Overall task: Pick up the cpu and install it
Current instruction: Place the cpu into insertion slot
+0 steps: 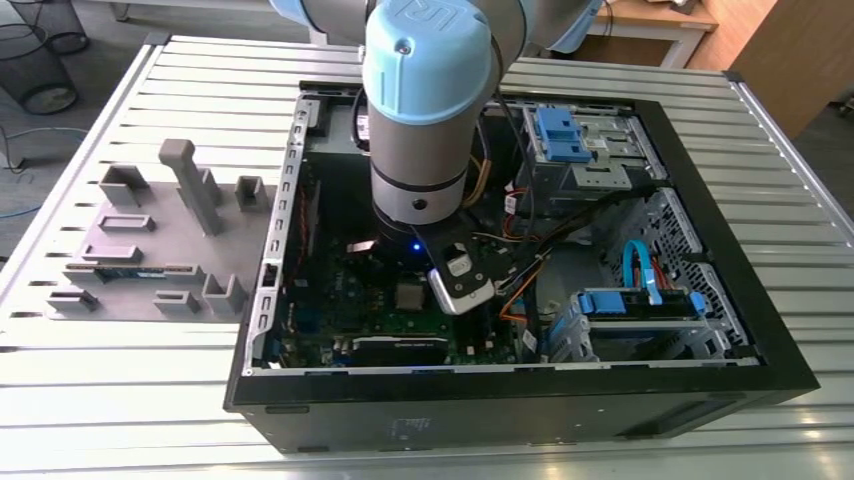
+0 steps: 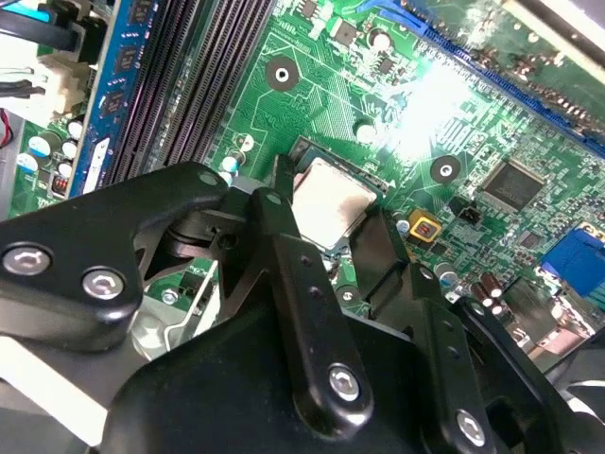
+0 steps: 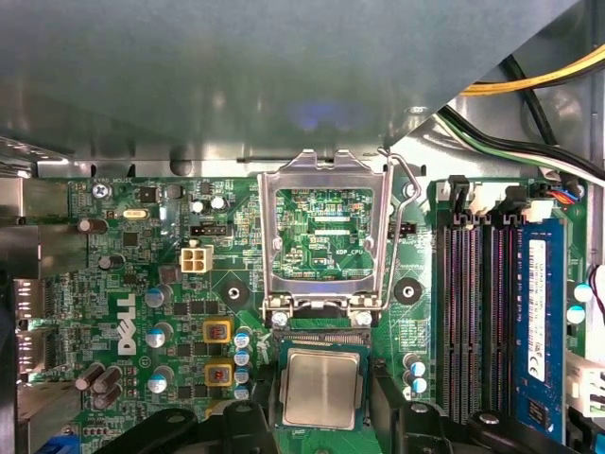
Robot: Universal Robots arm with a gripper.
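Lying open-topped on the ribbed silver metal table point(image 1: 134, 400), the big black computer case point(image 1: 534, 405) walled the work on all four sides, so entry was from above only. Bare table ran round the case. A grey moulded fixture tray with upright posts and slots point(image 1: 147, 240) sat just beside it at the exterior view's left. Inside the case, the green motherboard point(image 3: 142, 246) lay on the floor toward the exterior view's left. The blue plastic drive brackets point(image 1: 561, 135) and loose orange and black cables point(image 1: 534, 240) were toward the exterior view's right. Room was tight around the socket. The silver metal load plate point(image 3: 324, 182) was hinged up and open just beside it, with the thin wire lever point(image 3: 412, 203) swung up too. Black memory slots point(image 3: 468, 312) ran near, one holding a long blue memory stick point(image 3: 539, 312), and small round capacitors point(image 3: 242, 355) crowded close. The cpu, a small flat square chip with a silver metal top point(image 3: 321, 386) point(image 2: 331, 203), lay flat inside the socket's dark frame. The grey robot arm with a pale blue cap point(image 1: 420, 90) stood straight down into the case over the motherboard, wrist vertical. The black gripper point(image 2: 333, 222) straddled the cpu, low over it in both wrist views. Could not tell whether it clamped the chip or stood slack off its edges.
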